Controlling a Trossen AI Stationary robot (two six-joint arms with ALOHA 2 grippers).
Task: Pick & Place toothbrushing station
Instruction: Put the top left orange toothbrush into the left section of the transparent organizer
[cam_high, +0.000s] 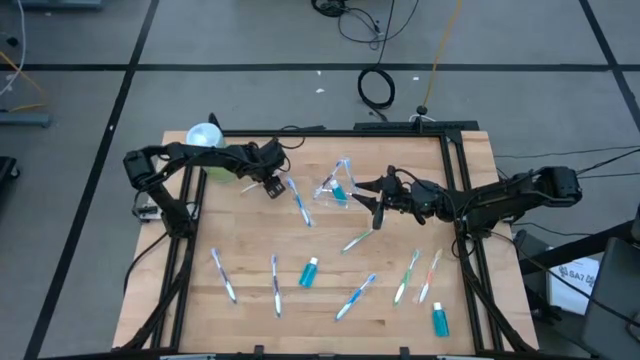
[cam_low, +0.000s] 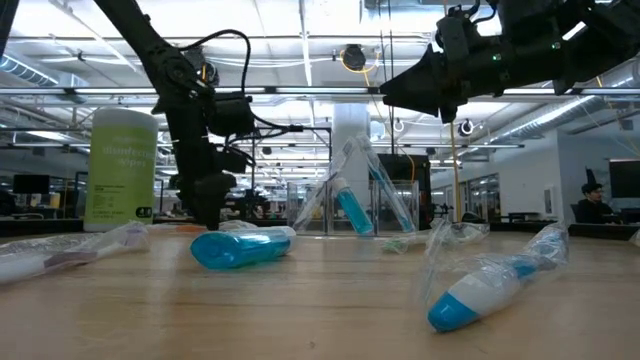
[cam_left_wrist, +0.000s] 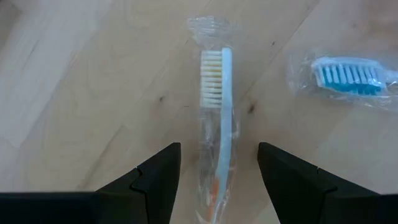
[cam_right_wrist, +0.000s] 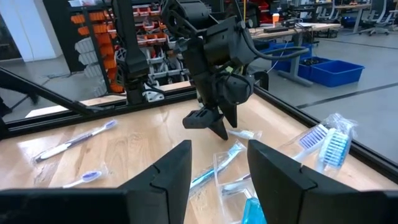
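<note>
The left gripper (cam_left_wrist: 217, 180) hangs low, jaws wide and empty, straddling a wrapped brush (cam_left_wrist: 219, 118) to pinch it. The right gripper (cam_high: 372, 205), half-open and empty, waits beside the cup (cam_high: 335, 187).

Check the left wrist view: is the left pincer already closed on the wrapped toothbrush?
No. The left pincer stands open, the toothbrush lying untouched between its fingers.
</note>
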